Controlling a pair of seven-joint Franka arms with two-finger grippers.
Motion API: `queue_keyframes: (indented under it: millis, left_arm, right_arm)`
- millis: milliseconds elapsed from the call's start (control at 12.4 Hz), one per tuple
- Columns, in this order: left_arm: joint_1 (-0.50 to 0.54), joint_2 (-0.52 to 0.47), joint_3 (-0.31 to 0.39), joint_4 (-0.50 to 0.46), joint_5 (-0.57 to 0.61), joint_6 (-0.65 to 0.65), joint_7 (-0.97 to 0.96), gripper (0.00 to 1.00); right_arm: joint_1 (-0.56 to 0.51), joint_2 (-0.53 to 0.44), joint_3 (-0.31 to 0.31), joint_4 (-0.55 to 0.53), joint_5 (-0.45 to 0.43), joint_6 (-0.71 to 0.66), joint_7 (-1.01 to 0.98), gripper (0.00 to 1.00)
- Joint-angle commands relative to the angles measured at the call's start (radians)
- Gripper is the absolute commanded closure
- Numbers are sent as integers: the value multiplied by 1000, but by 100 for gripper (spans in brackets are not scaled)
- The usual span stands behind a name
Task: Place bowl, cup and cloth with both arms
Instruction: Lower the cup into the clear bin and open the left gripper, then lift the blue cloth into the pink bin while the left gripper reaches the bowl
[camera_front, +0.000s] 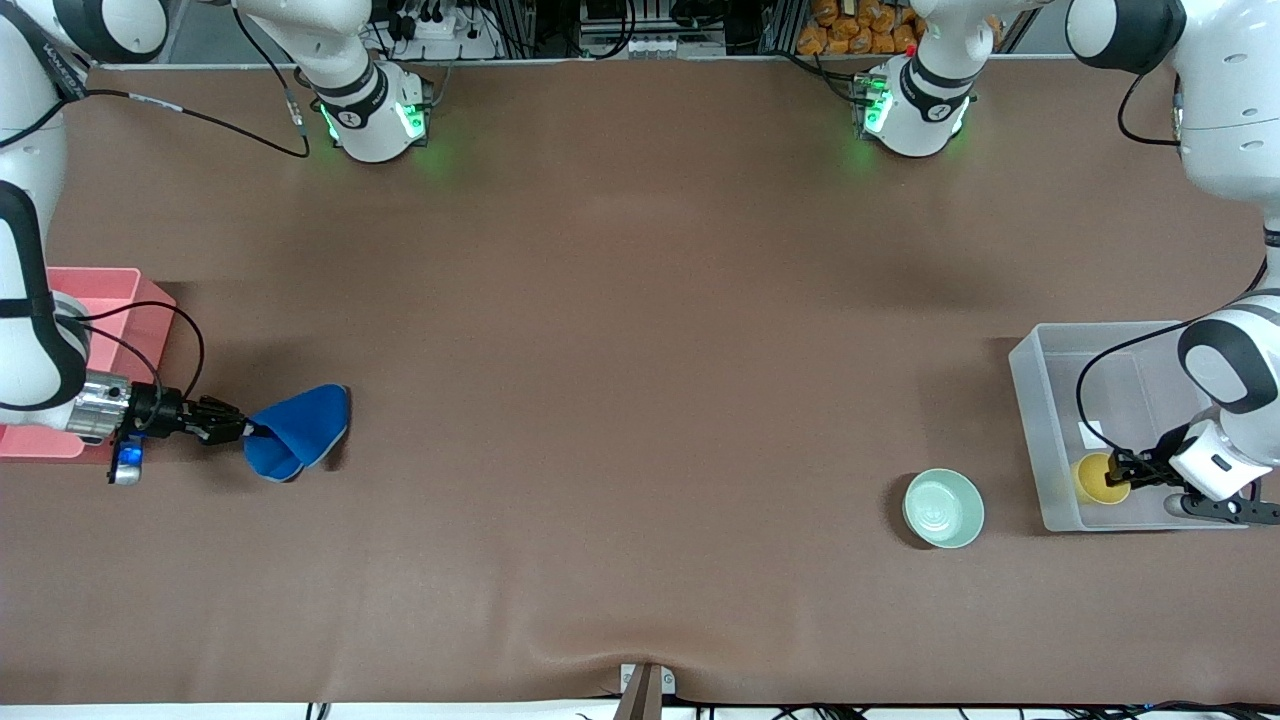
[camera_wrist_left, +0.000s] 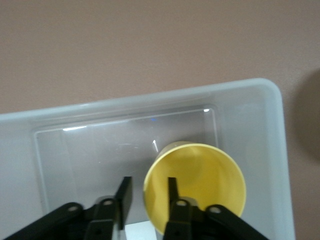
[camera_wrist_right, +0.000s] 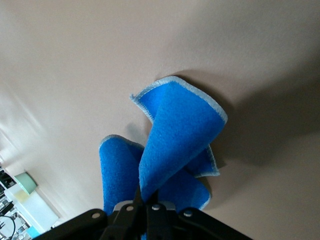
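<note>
The yellow cup stands upright in a clear plastic bin at the left arm's end of the table. My left gripper is open astride the cup's wall, one finger inside and one outside, with a gap showing. The mint-green bowl sits on the table beside the bin, toward the middle. At the right arm's end, my right gripper is shut on an edge of the blue cloth. The cloth hangs down and outward from the pinched edge.
A pink tray lies under the right arm, at its end of the table. The brown mat covers the table between the cloth and the bowl. The clear bin's rim surrounds the left gripper.
</note>
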Motion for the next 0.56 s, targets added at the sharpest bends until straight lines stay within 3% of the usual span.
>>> queue_keyframes:
  millis: [0, 161, 482]
  left_arm:
    - [6, -4, 10, 23, 25, -11, 39, 14]
    - [8, -40, 16, 26, 83, -78, 37, 11]
    - [-23, -123, 34, 38, 85, -222, -11, 6]
  right_arm:
    - [-24, -8, 12, 40, 19, -3, -11, 100]
    - [-7, -22, 10, 60, 4, 69, -3, 100]
    - [5, -68, 10, 64, -34, 81, 29, 100]
